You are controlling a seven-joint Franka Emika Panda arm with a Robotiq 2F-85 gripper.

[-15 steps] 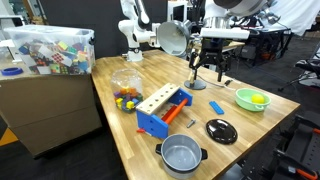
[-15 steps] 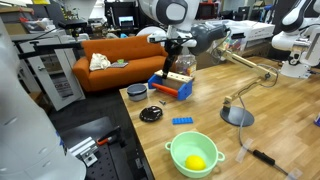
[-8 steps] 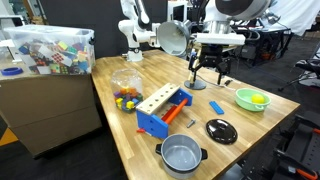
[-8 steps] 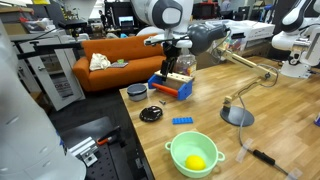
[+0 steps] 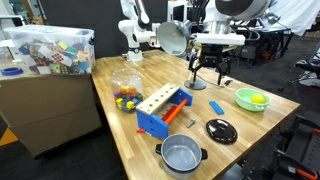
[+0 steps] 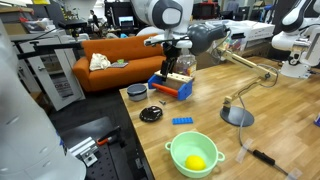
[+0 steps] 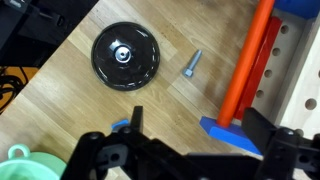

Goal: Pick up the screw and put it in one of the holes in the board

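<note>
Arm (image 5: 236, 8) dipped slightly since a second ago, jaws wide, empty, screw (image 7: 192, 65) beside black lid (image 7: 125, 57).

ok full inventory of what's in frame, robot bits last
table: 1, pale wood, under everything
workbench: 1, blue toy, mid-table
board: 1, light wood, tops the workbench
rod: 1, orange, in the workbench beside the board
screw: 1, grey, flat on the table between lid and workbench
lid: 1, black, on the table
pot: 1, grey, near the table edge
bowl: 1, green, something yellow inside
block: 1, blue, between workbench and bowl
tub: 1, clear, coloured pieces inside
lamp: 1, silver, on the table
sofa: 1, orange, off the table
gripper: 1, black, open, empty, above the table
</note>
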